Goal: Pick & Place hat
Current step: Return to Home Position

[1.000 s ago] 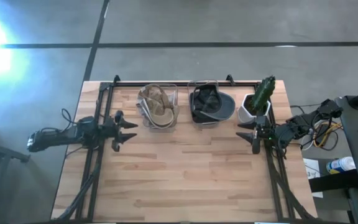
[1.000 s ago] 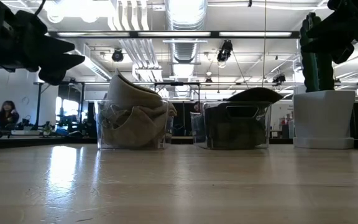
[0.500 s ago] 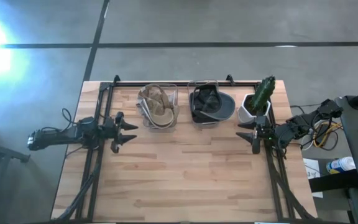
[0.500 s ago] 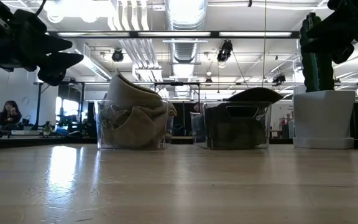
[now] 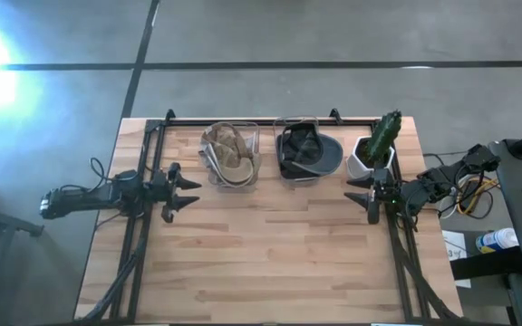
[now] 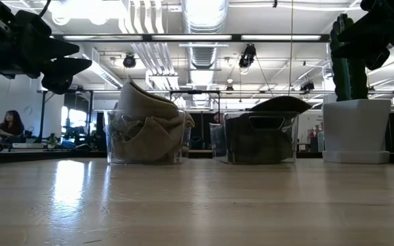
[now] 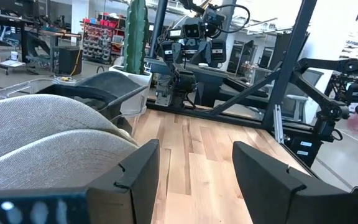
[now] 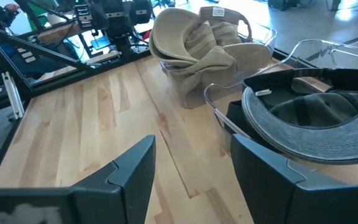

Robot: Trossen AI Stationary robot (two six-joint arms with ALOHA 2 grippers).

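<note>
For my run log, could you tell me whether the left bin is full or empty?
Full: brown caps pile inside the left bin, one brim standing above its rim.

Your brown caps sit in the left bin, the dark caps in the right one.
You'll find the brown caps (image 5: 229,152) crumpled in a heap inside the left transparent bin (image 6: 112,140), with one tan brim standing up above the rim. Just beside it, the right transparent bin (image 6: 287,143) holds the dark caps (image 5: 304,149), and a grey brim hangs out over its wall on the side away from the brown ones. Both bins stand upright, side by side, along the back edge of the worktop (image 5: 261,244).
</note>
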